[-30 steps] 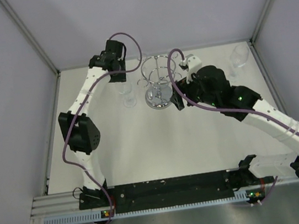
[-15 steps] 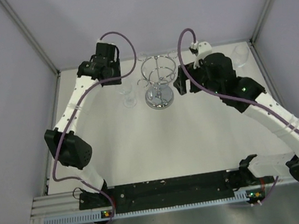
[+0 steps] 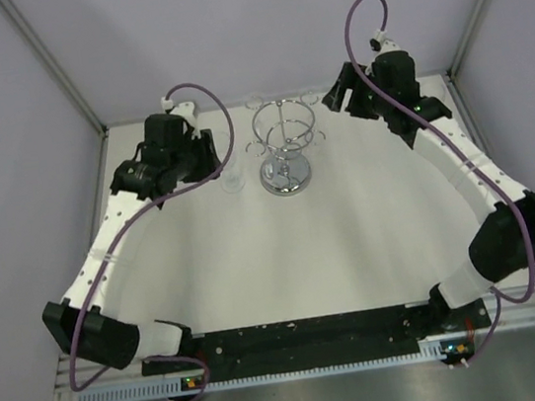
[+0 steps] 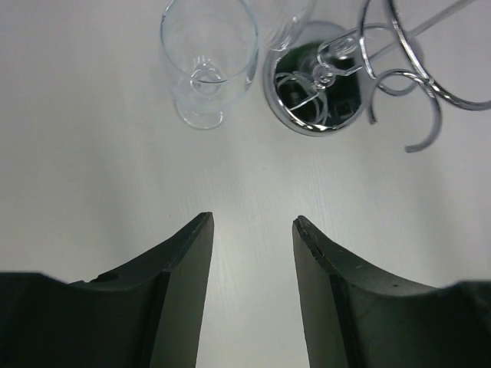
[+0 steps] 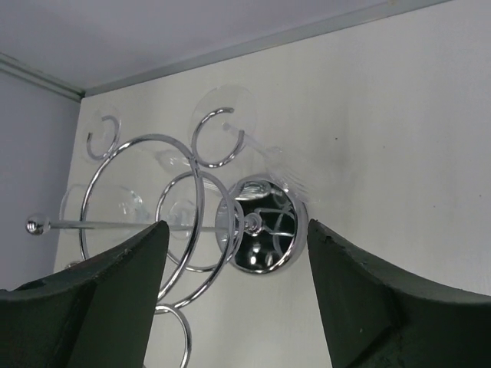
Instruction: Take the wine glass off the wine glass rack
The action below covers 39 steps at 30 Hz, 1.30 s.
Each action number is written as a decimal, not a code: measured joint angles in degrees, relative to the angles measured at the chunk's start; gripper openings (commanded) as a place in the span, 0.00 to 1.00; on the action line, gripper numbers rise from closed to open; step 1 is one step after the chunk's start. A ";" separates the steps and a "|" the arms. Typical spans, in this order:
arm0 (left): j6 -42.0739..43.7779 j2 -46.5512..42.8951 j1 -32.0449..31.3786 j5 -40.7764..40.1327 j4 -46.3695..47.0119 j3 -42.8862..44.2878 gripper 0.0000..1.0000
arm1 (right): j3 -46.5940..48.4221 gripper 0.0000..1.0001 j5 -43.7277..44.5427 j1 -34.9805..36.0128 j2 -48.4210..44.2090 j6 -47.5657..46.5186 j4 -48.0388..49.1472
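The chrome wine glass rack point(image 3: 283, 148) stands at the back middle of the table on its round mirrored base point(image 5: 265, 226). A clear wine glass point(image 5: 230, 138) hangs upside down from one of its loops, foot on top; at least one more hangs on the far side. Another wine glass point(image 4: 207, 65) stands upright on the table just left of the base point(image 4: 311, 92), and also shows in the top view point(image 3: 233, 178). My left gripper point(image 4: 249, 222) is open and empty, short of that glass. My right gripper point(image 5: 236, 230) is open and empty, facing the rack from the back right.
The grey side and back walls and their metal posts close in the table. The left arm point(image 3: 106, 253) curves along the left side and the right arm point(image 3: 473, 172) along the right side. The rack's wire loops point(image 4: 414, 84) jut out near the standing glass.
Both arms have drawn away from the rack: the left wrist moved up and nearer, the right wrist swung to the back right. The standing glass and the rack stayed put.
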 measured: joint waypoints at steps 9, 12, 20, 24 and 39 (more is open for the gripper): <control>-0.76 -9.81 0.00 8.00 5.29 -8.72 0.51 | 6.29 0.64 -10.69 -6.27 12.17 5.75 8.87; -1.27 -10.14 0.00 9.57 6.62 -12.41 0.50 | 6.29 0.63 -14.38 -7.45 15.34 8.46 11.65; -1.62 -9.88 0.00 11.82 8.04 -16.31 0.50 | 6.29 0.57 -21.35 -8.09 20.28 14.64 19.06; -1.64 -9.88 0.00 12.46 8.87 -18.25 0.50 | 6.29 0.49 -24.09 -8.09 21.62 17.66 23.17; -1.62 -9.86 0.00 12.35 9.22 -18.80 0.50 | 7.02 0.10 -28.11 -8.17 24.81 23.12 27.28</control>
